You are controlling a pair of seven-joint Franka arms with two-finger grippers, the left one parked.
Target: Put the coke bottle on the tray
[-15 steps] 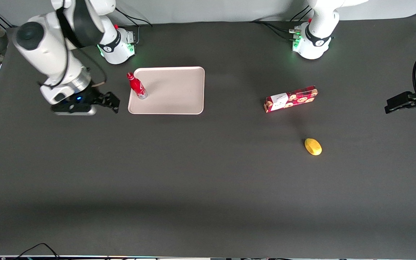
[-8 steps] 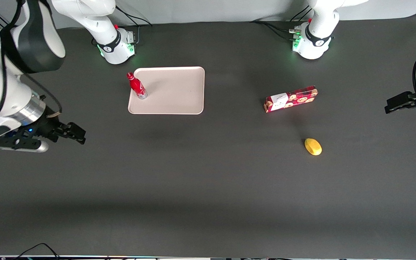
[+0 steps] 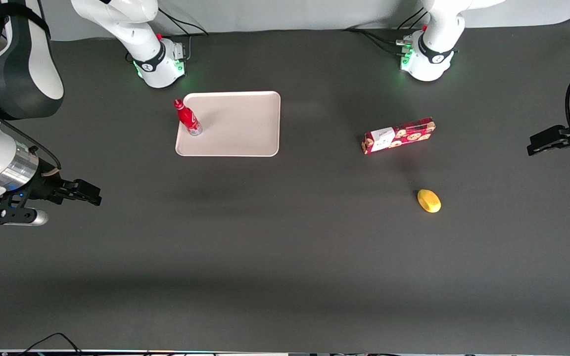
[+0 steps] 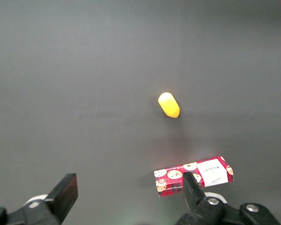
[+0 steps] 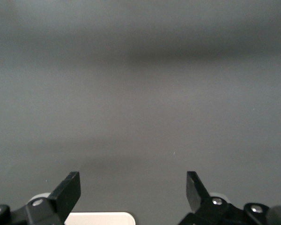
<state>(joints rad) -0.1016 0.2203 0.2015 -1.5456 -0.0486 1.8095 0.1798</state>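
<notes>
A: Where's the coke bottle point(image 3: 187, 117) sitting?
B: Upright on the tray point(image 3: 245, 133), at its working-arm end, so placement looks done.
A: Gripper point(image 3: 87, 193)?
B: Hanging apart from the tray, nearer the camera, fingers spread, empty.
A: Obstructions?
B: None; cookie box point(image 3: 398, 135) and yellow object point(image 3: 429, 200) are lying toward the parked arm.

Right gripper point(image 3: 92, 195) empty, fingers wide apart, above the table.

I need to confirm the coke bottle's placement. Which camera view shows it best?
The front view: the coke bottle stands upright on the tray. Neither wrist view shows the bottle. The open end effector is nearer the front camera, apart from it.
</notes>
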